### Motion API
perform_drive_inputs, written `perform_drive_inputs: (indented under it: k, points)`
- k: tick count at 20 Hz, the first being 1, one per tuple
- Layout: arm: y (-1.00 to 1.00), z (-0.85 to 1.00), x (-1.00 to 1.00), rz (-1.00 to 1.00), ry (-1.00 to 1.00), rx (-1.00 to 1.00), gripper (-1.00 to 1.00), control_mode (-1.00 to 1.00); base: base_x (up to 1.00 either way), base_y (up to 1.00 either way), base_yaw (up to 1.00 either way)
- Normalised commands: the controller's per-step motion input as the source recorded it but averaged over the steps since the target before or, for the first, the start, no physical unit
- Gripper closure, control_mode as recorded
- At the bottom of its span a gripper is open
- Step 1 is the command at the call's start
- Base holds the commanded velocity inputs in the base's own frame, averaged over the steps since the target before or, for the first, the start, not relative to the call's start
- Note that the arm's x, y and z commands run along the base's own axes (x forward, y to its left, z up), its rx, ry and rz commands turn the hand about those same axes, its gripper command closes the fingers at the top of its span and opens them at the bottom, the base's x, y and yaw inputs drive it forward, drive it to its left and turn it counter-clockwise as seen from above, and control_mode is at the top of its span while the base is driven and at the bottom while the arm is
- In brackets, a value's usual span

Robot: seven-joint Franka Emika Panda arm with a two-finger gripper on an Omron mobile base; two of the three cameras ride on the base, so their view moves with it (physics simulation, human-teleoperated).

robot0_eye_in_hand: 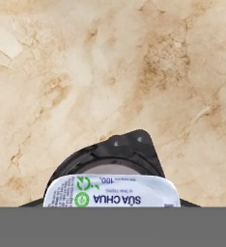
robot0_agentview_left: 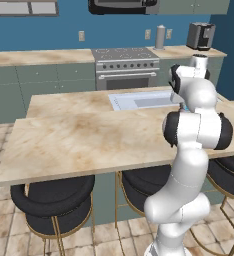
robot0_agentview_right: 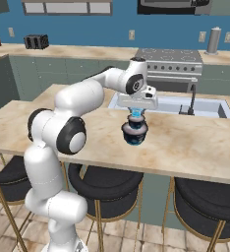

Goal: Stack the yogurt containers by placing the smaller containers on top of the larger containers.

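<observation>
Cyan yogurt cup [robot0_agentview_right: 135, 117] sits atop navy tub [robot0_agentview_right: 134, 133].

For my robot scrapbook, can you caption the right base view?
White robot arm's gripper lowers a tiny cyan yogurt cup onto a small navy tub stacked on a larger one on the marble counter.

Sink [robot0_agentview_right: 172, 105] in island counter [robot0_agentview_right: 195, 142]; stools [robot0_agentview_left: 53, 202] beneath.

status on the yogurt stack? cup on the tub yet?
Nearly. Done: the small cyan yogurt cup is off the counter and directly above the dark navy tub. In hand: the gripper is around the cup; the hand view shows its foil lid over the tub's rim. Left: release and retreat. Whether the cup already rests on the tub, I cannot tell.
</observation>
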Motion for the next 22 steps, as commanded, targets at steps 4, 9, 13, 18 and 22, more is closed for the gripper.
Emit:
perform_drive_inputs:
  k: [4, 9, 13, 18, 22]
  points:
    - [0.0, 0.0, 0.0, 0.0, 0.0, 0.0, 1.0, -1.0, 0.0, 0.0, 0.0]
    - [0.0, 0.0, 0.0, 0.0, 0.0, 0.0, -1.0, -1.0, 0.0, 0.0, 0.0]
    - [0.0, 0.0, 0.0, 0.0, 0.0, 0.0, -1.0, -1.0, 0.0, 0.0, 0.0]
    - [0.0, 0.05, 0.0, 0.0, 0.0, 0.0, -1.0, -1.0, 0.0, 0.0, 0.0]
    - [0.0, 0.26, 0.0, 0.0, 0.0, 0.0, -1.0, -1.0, 0.0, 0.0, 0.0]
